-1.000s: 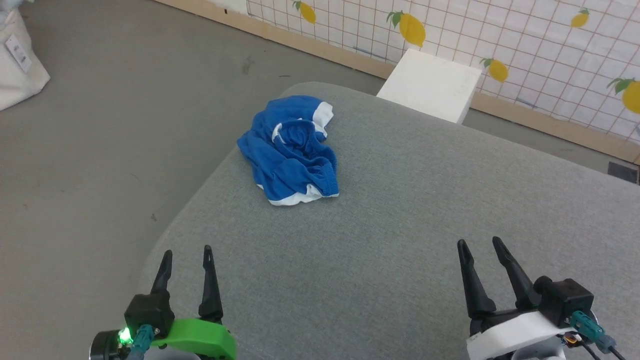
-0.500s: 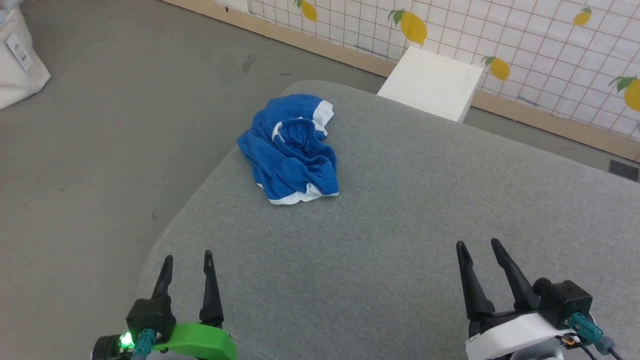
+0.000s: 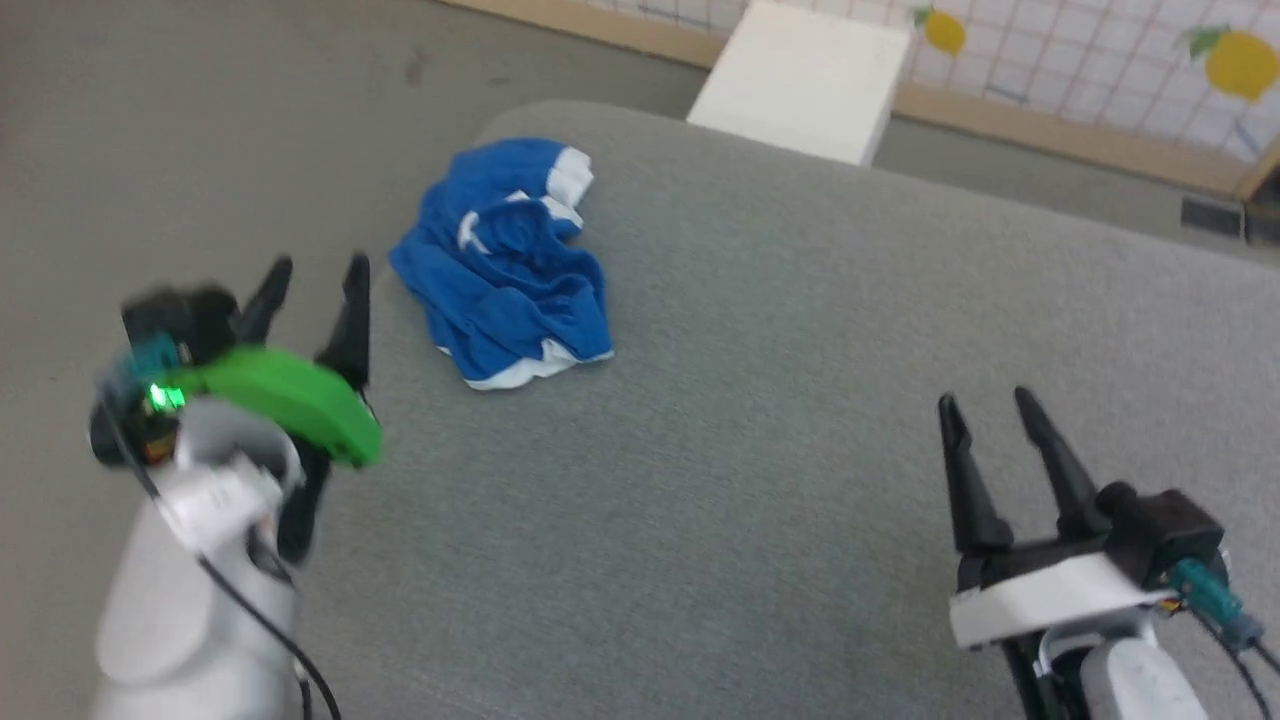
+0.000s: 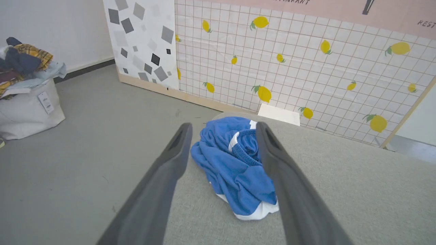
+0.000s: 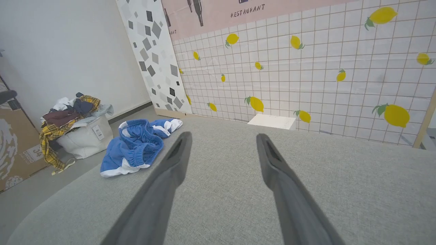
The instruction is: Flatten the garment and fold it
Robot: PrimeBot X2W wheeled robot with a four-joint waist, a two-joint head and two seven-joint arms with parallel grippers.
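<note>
- The garment [image 3: 500, 265] lies crumpled in a heap near the far left corner of the grey cushion [image 3: 760, 420], close to its left edge. White trim shows at the far end and along the near hem, and the layers are bunched over one another. It is not flattened and no fold is begun.
- Left gripper [image 3: 320, 265] is still well up in the air, short of the heap, about over the cushion's edge. Its fingers are spread and hold nothing. In the left wrist view the heap shows between the two fingers, apart from both.
- Right gripper [image 3: 983, 398] hovers well apart from the garment, over the near right of the cushion, fingers likewise spread and empty.
- Step in hand, as I read it: left arm's approach for a first pinch.
- I'd aim at one outer edge. The near white hem looks reachable, while the bunched middle would lift several layers together.
- I'd drag toward the cushion's centre, since the heap could slip off to the floor [image 3: 150, 150].
</note>
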